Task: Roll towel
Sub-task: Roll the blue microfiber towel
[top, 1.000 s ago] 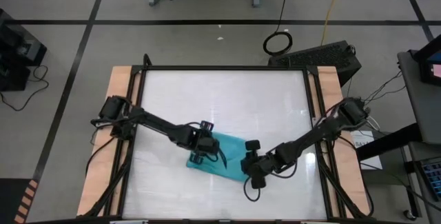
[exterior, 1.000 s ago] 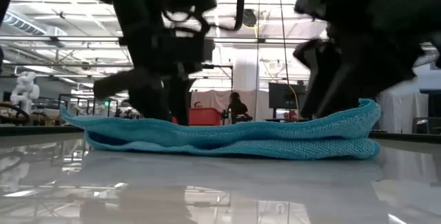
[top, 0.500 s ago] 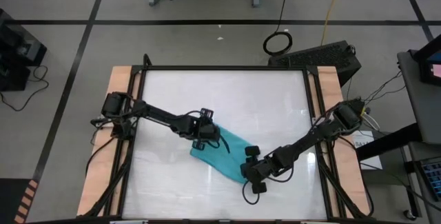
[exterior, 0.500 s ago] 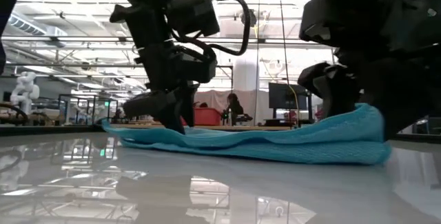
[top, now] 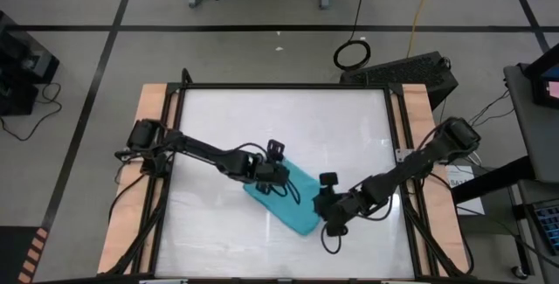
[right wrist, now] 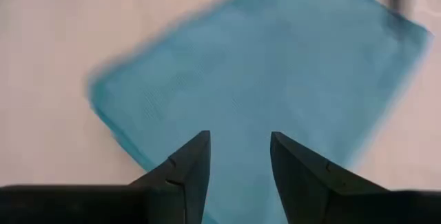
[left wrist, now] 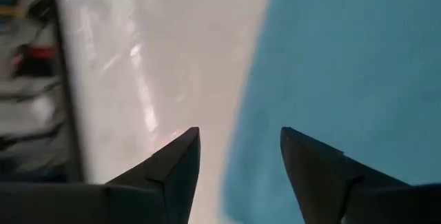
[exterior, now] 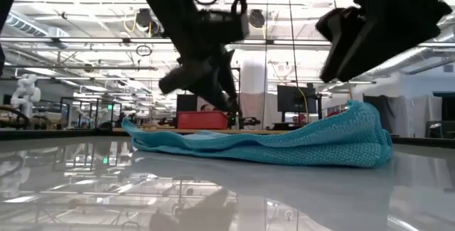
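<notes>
The turquoise towel (top: 284,201) lies folded on the white table as a slanting strip, right of the middle toward the near edge. In the low view the towel (exterior: 284,146) rests flat, its right end bulging higher. My left gripper (top: 276,177) is open above the towel's far left end; its wrist view (left wrist: 240,141) shows one edge of the towel (left wrist: 344,79) below the fingers. My right gripper (top: 325,214) is open beside the towel's near right end; its wrist view (right wrist: 239,145) looks down on the towel (right wrist: 275,65). Both grippers hang clear of the cloth.
The glossy white tabletop (top: 288,118) has free room on its far half and left side. A dark metal frame (top: 284,86) and wooden side strips (top: 153,109) border it. The lab room shows beyond the table in the low view.
Both grippers have risen off the towel, which they were down at a second ago. My left gripper has gone a little toward the table's right, as has my right gripper. The towel now shows narrower and more slanted, its right end bunched higher.
</notes>
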Robot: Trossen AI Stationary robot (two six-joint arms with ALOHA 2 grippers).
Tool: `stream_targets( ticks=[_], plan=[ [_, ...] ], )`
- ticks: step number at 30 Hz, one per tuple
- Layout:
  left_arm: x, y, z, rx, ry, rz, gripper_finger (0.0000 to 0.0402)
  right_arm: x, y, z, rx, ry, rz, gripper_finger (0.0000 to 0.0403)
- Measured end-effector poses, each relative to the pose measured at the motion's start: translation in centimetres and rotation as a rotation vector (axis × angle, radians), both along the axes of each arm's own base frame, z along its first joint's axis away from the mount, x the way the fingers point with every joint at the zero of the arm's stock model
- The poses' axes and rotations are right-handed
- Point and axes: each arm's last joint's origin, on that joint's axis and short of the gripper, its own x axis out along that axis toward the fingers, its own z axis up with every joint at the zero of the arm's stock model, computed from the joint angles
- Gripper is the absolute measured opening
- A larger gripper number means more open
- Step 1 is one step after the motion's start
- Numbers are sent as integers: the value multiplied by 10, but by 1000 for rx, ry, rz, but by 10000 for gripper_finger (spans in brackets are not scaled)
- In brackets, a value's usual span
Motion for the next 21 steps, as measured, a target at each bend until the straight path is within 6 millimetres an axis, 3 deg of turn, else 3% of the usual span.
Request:
stream_targets(
  ticks=[6, 11, 16, 21],
  plan=[
    [-1, -37, 2, -285, -49, -97, 208, -1, -17, -8, -47, 78, -40, 143],
    [-10, -56, 0, -348, -18, -76, 208, -3, -28, -27, 9, 95, -38, 143],
    [-15, -59, -16, -368, 95, -33, 208, -11, -36, -46, 53, 97, -68, 143],
    [-9, -42, -42, -325, 191, 8, 208, -15, -34, -52, 130, 82, -102, 143]
  ],
)
